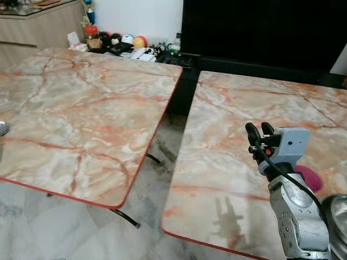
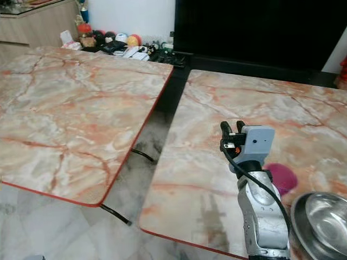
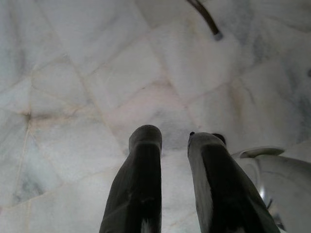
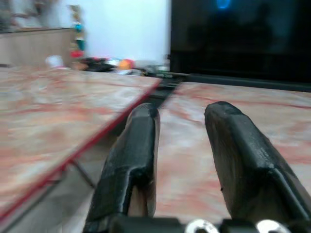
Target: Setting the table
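Two marble-topped tables stand side by side, a narrow gap between. Right gripper (image 2: pixel 232 128) raised above the right table (image 2: pixel 217 103), near its front edge, fingers apart, holding nothing. Just behind the arm lies a magenta cup (image 2: pixel 283 177); a steel bowl (image 2: pixel 324 222) sits at the front right corner. Left gripper (image 3: pixel 175 145) hangs over the marble floor (image 3: pixel 73 73), fingers apart, empty.

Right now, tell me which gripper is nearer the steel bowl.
Right. The right gripper is raised over the right-hand table, just left of the steel bowl at that table's near corner. The left gripper hangs low over the floor tiles, off the tables.
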Controlling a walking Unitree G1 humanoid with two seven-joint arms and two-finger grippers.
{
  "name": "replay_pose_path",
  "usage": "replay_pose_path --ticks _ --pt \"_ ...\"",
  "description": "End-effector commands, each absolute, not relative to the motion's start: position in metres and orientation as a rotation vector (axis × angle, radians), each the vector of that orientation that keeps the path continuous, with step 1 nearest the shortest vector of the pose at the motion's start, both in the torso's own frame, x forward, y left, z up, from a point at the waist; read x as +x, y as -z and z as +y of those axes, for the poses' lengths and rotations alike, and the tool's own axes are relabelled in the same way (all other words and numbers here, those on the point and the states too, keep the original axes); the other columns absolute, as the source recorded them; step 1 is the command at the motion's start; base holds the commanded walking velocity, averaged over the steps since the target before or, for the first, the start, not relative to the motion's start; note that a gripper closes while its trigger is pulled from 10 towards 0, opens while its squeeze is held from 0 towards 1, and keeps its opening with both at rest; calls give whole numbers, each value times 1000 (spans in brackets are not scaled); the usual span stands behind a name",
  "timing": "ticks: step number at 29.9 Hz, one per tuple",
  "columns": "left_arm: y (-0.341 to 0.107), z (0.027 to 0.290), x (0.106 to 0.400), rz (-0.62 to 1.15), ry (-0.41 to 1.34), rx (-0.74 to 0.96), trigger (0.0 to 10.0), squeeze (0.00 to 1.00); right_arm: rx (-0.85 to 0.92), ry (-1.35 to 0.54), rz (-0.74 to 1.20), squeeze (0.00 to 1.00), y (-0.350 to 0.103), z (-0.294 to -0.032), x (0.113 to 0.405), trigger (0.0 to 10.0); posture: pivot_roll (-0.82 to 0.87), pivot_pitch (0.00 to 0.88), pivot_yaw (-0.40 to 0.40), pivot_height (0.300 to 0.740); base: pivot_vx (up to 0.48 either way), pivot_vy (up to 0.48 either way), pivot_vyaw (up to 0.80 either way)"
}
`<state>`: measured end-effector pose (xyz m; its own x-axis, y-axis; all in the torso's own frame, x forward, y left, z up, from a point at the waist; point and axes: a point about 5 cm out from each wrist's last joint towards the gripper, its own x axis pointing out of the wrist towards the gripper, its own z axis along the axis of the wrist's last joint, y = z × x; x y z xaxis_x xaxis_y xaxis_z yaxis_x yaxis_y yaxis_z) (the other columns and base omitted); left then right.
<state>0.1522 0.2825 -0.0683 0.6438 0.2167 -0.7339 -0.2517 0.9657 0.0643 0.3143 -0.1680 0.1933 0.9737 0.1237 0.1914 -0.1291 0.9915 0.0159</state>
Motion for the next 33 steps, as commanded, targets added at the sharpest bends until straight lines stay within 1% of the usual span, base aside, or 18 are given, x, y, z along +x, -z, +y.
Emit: replay_pose_path --ticks 1,33 --pt "69 284 151 835 -283 -56 10000 0 27 -120 -198 0 -194 -171 314 10000 39 106 -23 740 0 480 0" --pt "68 283 152 832 -275 -54 10000 0 28 -132 -210 0 -195 -167 318 10000 46 106 -23 740 0 480 0"
